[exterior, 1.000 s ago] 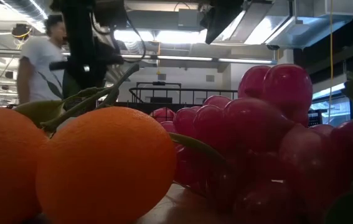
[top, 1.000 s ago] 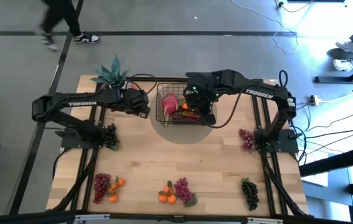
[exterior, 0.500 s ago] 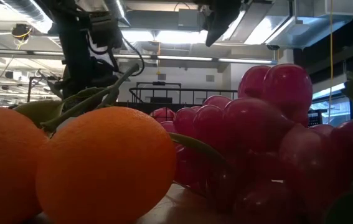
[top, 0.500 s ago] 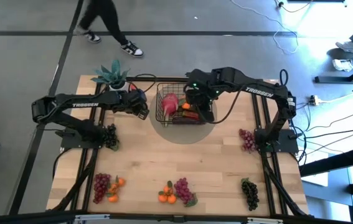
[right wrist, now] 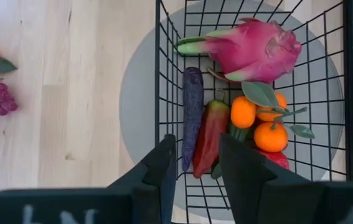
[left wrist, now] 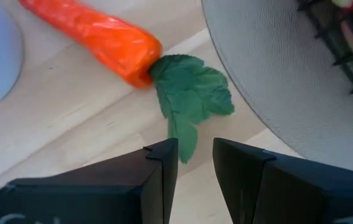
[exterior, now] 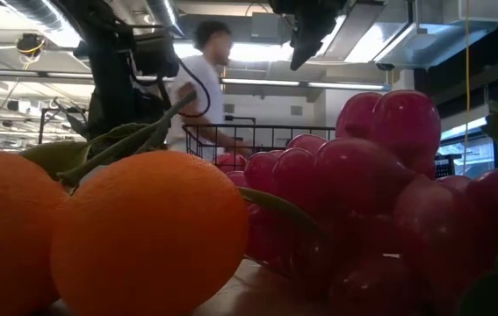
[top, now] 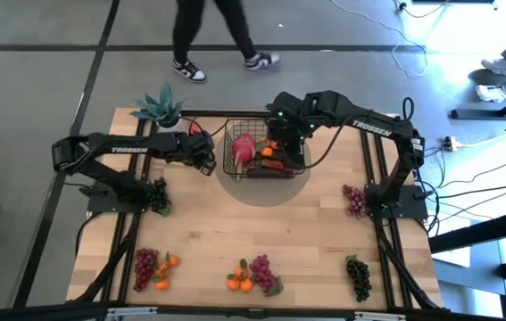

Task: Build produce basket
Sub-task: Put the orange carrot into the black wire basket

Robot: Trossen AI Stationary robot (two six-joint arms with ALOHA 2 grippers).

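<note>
Basket (top: 257, 153) sits on a grey round mat (top: 261, 187) at the far middle of the table. In it, per the right wrist view: a pink dragon-fruit-like piece (right wrist: 251, 50), a dark purple piece (right wrist: 192, 106), a red pepper (right wrist: 210, 134), small oranges (right wrist: 257, 121).

Your right gripper (right wrist: 195, 163) hangs above the basket, looking down into it, fingers a narrow gap apart, holding nothing.

Your left gripper (left wrist: 193, 163) is just beside the basket's left side, low over the table. Its fingers are slightly parted and empty, aimed at the carrot (left wrist: 95, 40), which lies on bare wood near the mat's edge, green leaf top (left wrist: 192, 99) toward the fingers.

Handling judgement: the carrot looks like light hollow plastic, stiff, with a glossy, somewhat slippery skin. The leaf looks thin and floppy; a hold there would likely let the body swing. Take the orange body across its thick end, just behind the leaf, jaws square to its length. The taper may squirt it out if you pinch nearer the tip.

Other produce is well apart, along the near edge and sides: grape bunches (top: 146, 265), oranges (top: 239, 282).
</note>
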